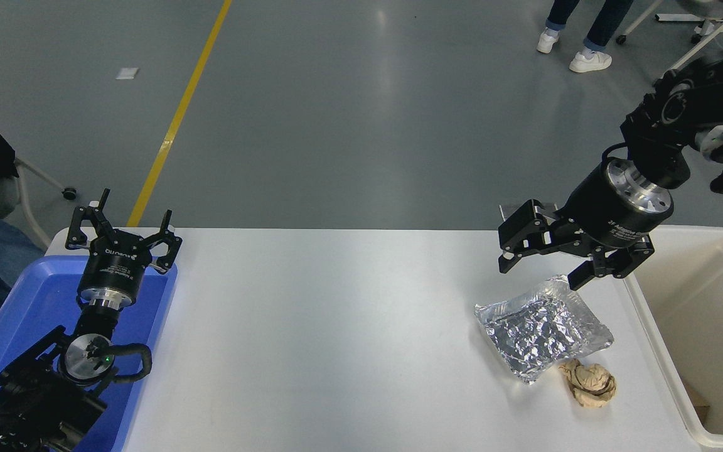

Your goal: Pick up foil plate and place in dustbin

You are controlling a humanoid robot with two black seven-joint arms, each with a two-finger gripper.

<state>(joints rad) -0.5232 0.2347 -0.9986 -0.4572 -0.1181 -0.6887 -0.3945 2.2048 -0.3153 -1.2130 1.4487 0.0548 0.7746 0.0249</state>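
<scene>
The foil plate, shiny crinkled silver, lies flat on the white table at the right. The cream-white dustbin stands just right of the table, its rim beside the plate. My right gripper is open and empty, hovering high above the plate's far edge, its fingers spread wide. My left gripper is open and parked at the lower left over the blue tray.
A small crumpled brown paper ball lies just near of the plate. A blue plastic tray sits at the table's left end. A seated person is at the far left; another person's legs stand at the top right.
</scene>
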